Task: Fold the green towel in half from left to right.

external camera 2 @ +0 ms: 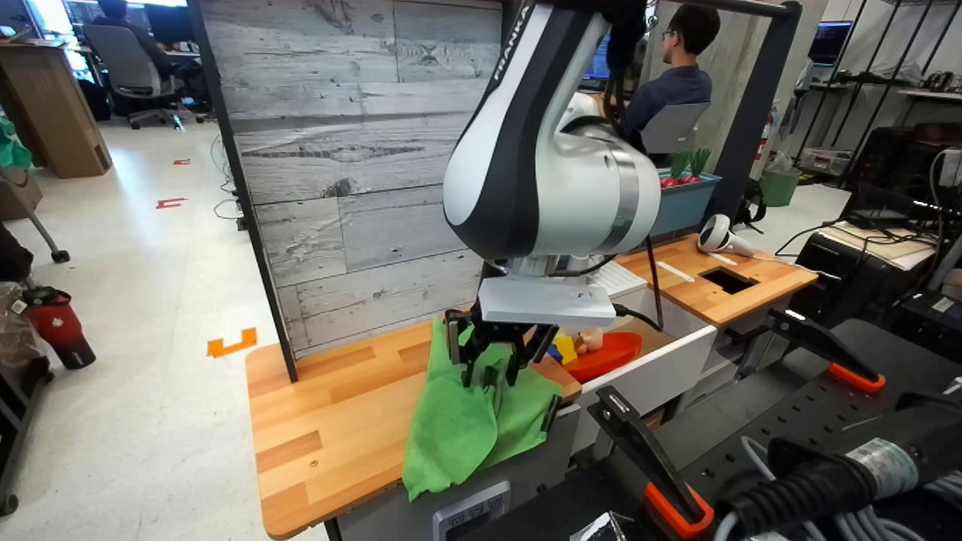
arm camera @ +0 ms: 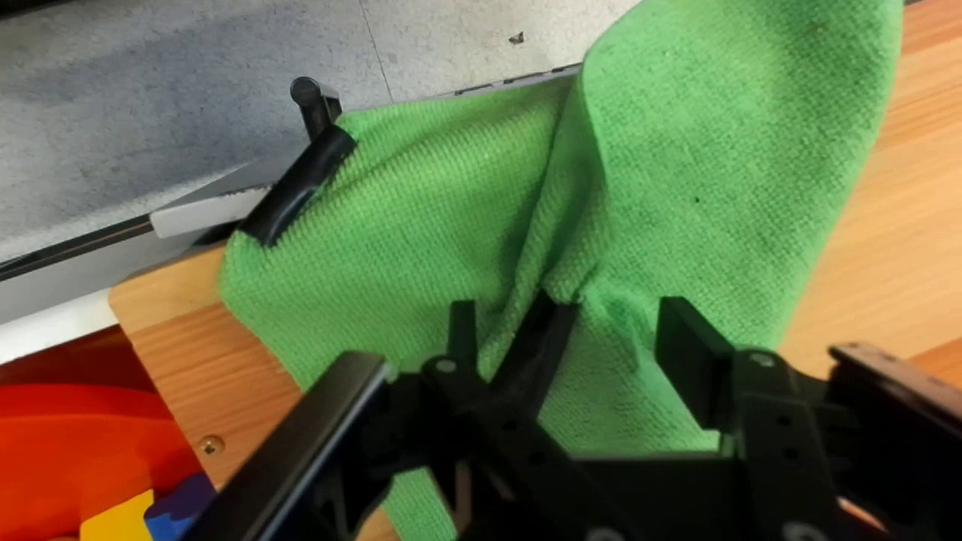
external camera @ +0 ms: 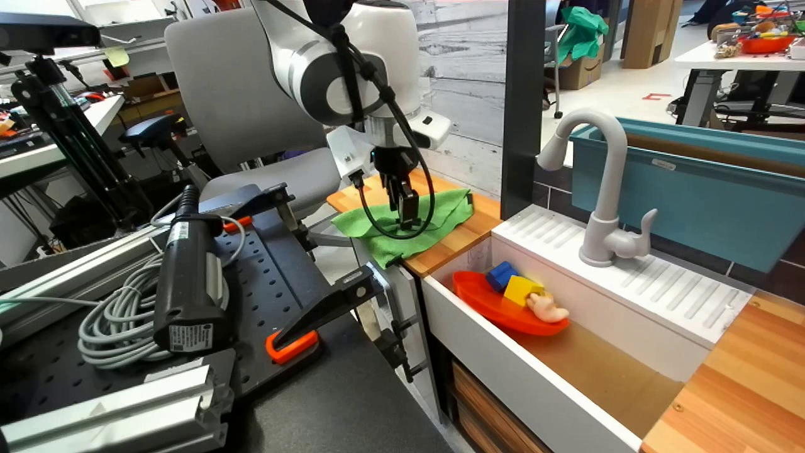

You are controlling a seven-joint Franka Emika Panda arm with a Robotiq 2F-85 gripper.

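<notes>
We saw the black gripper, jaws parted, over the rumpled green cloth towel, left of the white sink.

The creased green towel lies on the wooden counter, overhanging its edge

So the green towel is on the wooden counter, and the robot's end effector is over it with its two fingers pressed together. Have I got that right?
Almost: the two fingers aren't pressed together; the wrist view shows them spread apart. The green towel is on the wooden counter, with the end effector over it.
</notes>
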